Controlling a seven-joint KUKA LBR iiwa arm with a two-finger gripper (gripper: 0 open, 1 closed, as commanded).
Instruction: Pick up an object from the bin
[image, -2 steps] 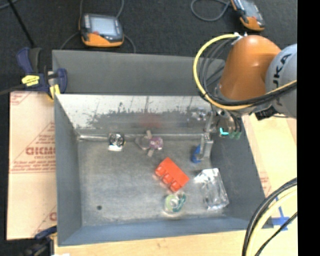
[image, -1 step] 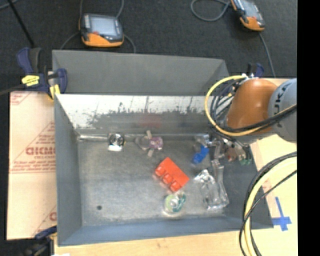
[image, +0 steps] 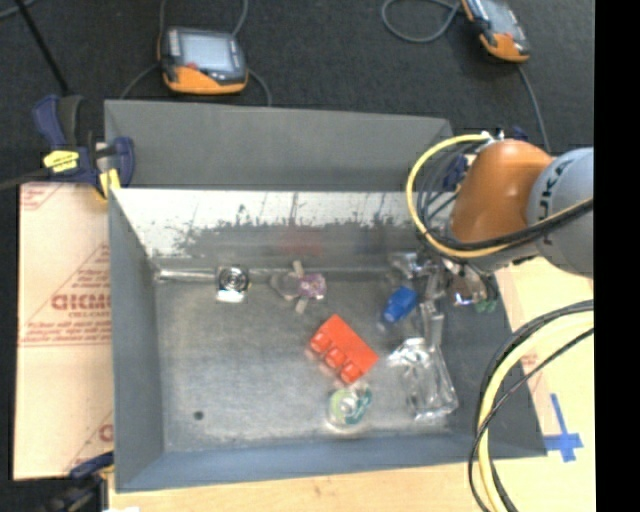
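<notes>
My gripper (image: 432, 288) hangs low at the right side of the bin, under the orange wrist cover. A small blue object (image: 399, 305) lies just to its left, close to it or touching it; I cannot tell which. Right below the gripper sits a clear, crumpled plastic piece (image: 425, 382) on the bin floor. A red toy brick (image: 342, 348) with studs lies farther left of that, near the middle of the floor.
A clear round thing with green inside (image: 348, 406) lies near the front wall. A purple and tan object (image: 305, 287) and a shiny silver round object (image: 232, 282) rest along the back wall. The right wall stands close beside the gripper.
</notes>
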